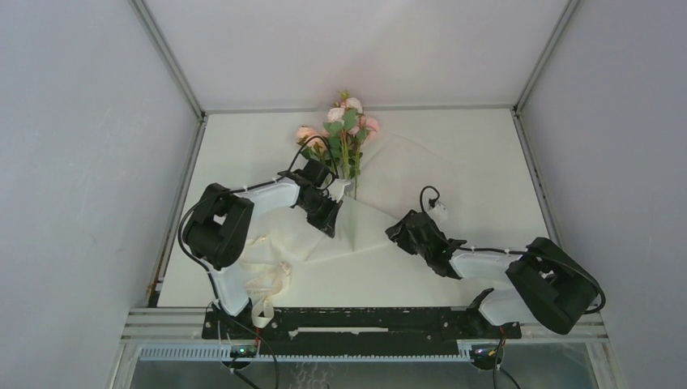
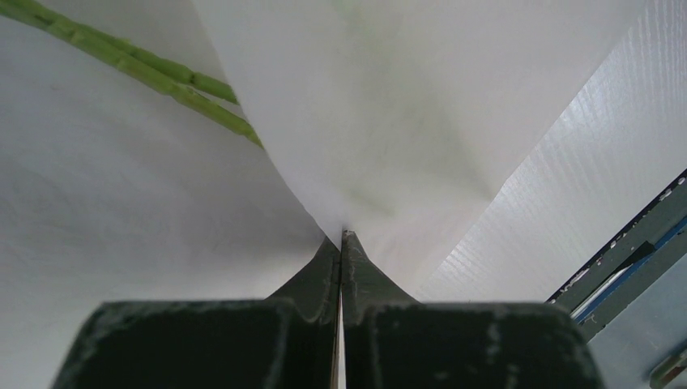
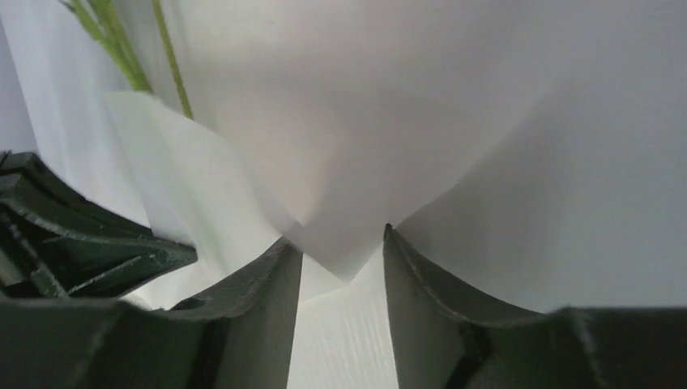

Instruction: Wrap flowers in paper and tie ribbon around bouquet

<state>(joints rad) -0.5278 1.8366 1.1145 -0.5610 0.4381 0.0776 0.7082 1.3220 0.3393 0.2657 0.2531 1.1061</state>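
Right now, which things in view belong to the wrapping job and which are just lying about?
Job: flowers; paper; ribbon; left end effector, pinching the paper.
Not the job: fixtures only, the black mounting rail and grey walls.

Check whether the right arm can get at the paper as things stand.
Probably yes: a corner of the paper sits between the open fingers of the right tool, and nothing blocks it.

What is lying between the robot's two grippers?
The paper, with the flower stems under it: the top view shows its folded sheet stretching from the left gripper across to the right gripper.
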